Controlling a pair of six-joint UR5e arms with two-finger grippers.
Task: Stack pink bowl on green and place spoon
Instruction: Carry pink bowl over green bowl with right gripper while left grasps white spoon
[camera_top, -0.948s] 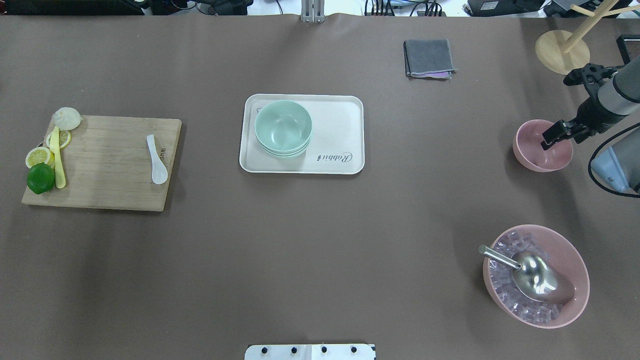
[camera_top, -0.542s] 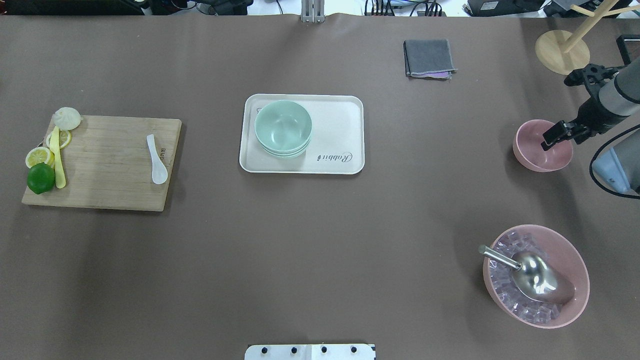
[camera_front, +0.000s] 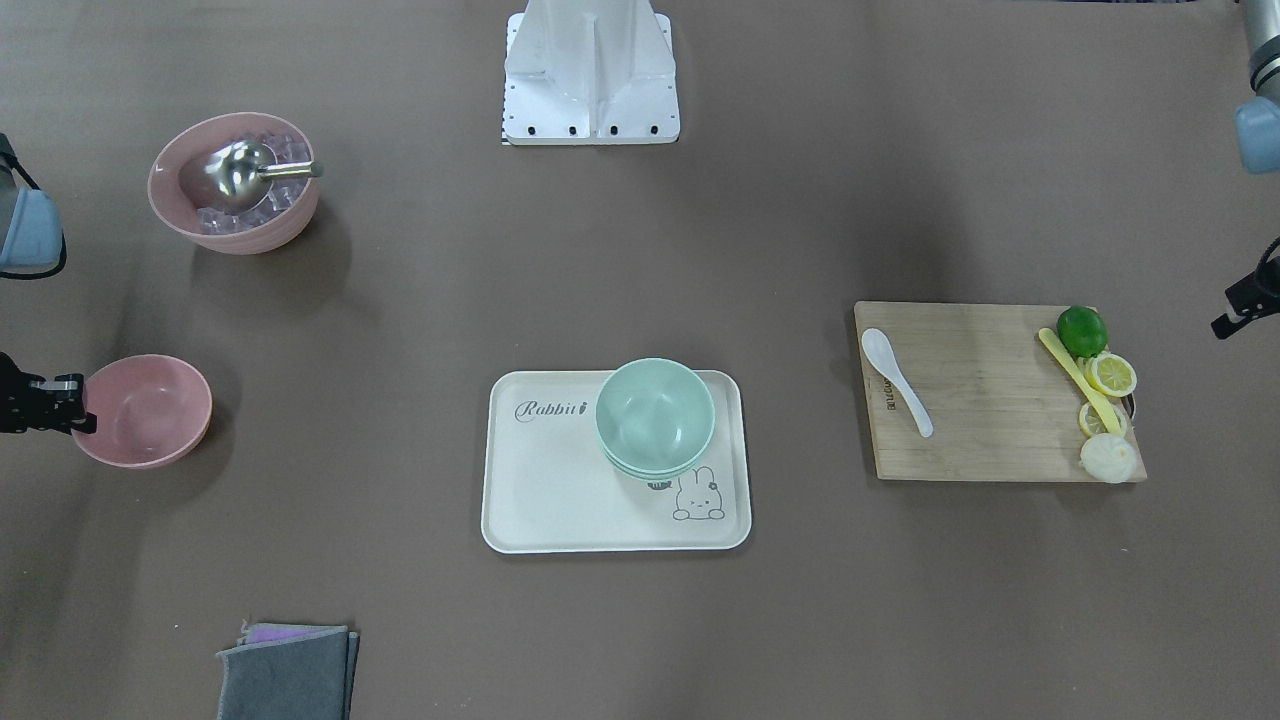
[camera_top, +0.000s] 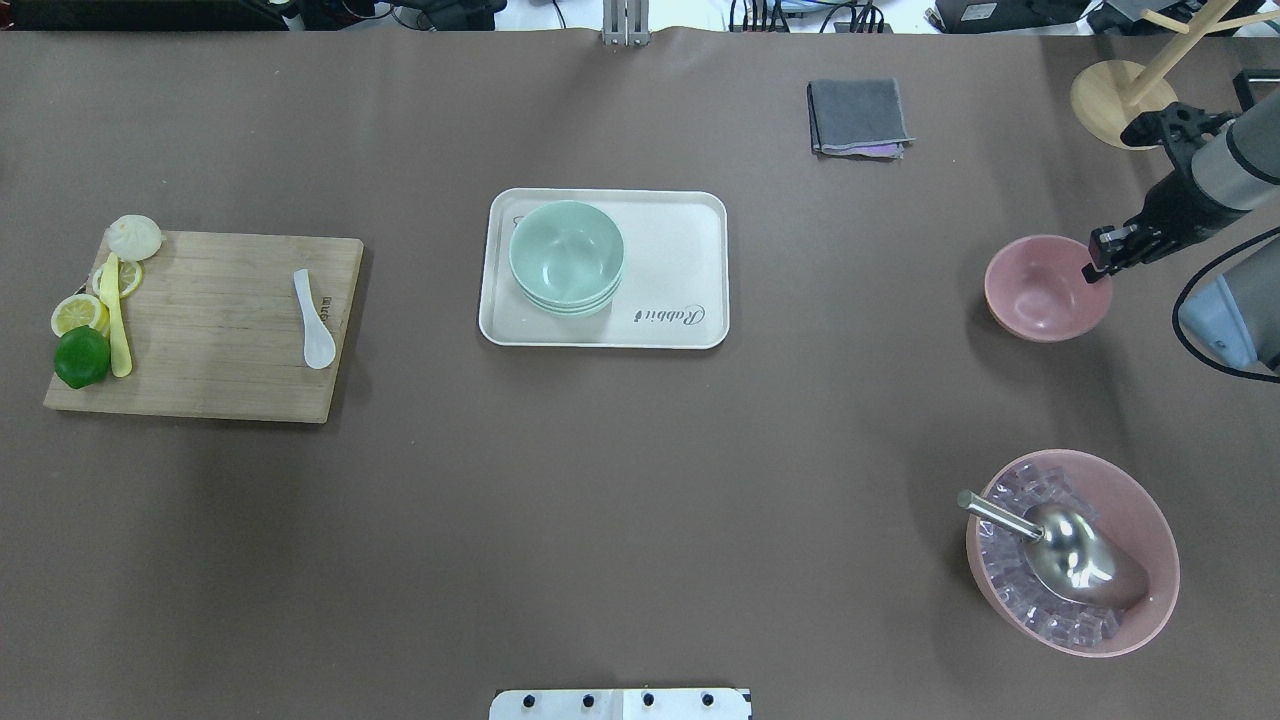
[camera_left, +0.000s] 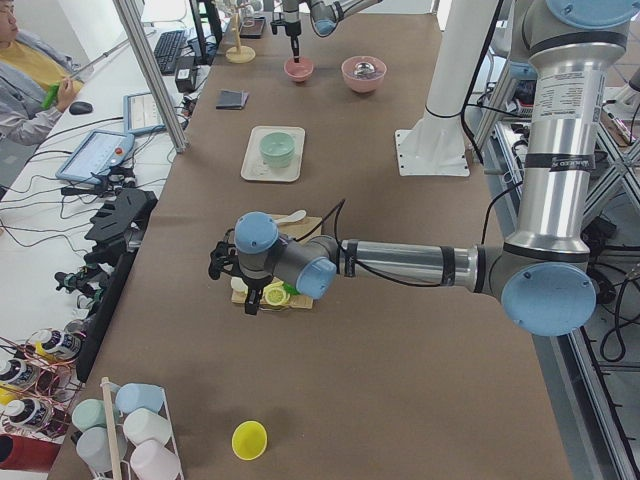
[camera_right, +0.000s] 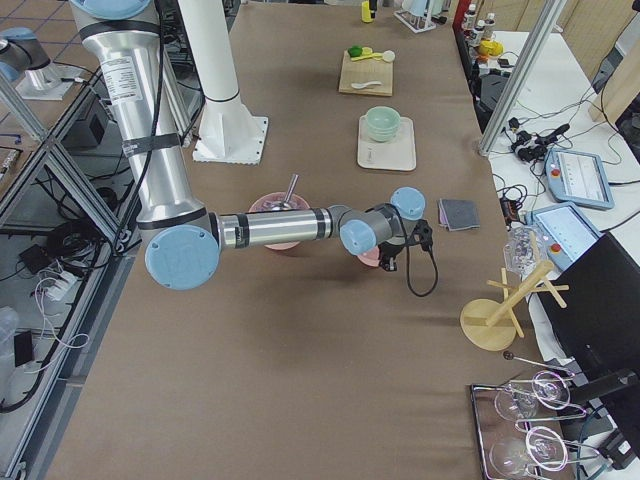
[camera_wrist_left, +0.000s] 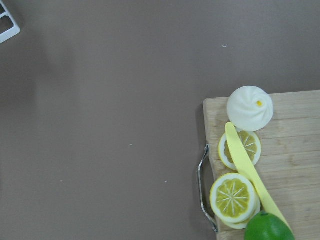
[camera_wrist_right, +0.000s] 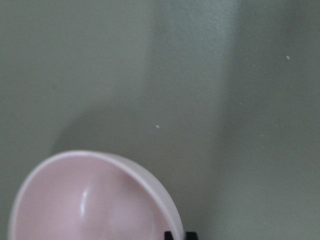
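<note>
The small pink bowl (camera_top: 1047, 288) is at the table's right, also in the front view (camera_front: 145, 410) and the right wrist view (camera_wrist_right: 90, 200). My right gripper (camera_top: 1096, 262) is shut on its right rim. Green bowls (camera_top: 566, 255) sit stacked on the left part of a white tray (camera_top: 680, 260) at the table's middle. A white spoon (camera_top: 314, 320) lies on the wooden cutting board (camera_top: 200, 340) at the left. My left gripper (camera_left: 225, 268) hovers beside the board's far end; I cannot tell whether it is open or shut.
A large pink bowl (camera_top: 1140, 520) with ice cubes and a metal scoop (camera_top: 1060, 545) stands front right. A grey cloth (camera_top: 858, 117) and a wooden stand (camera_top: 1110, 100) are at the back. A lime (camera_top: 82, 357), lemon slices, a yellow knife and a bun sit on the board.
My right gripper has moved left with the pink bowl held by its rim; the bowl has shifted left towards the tray. My left gripper has moved too; nothing else has moved.
</note>
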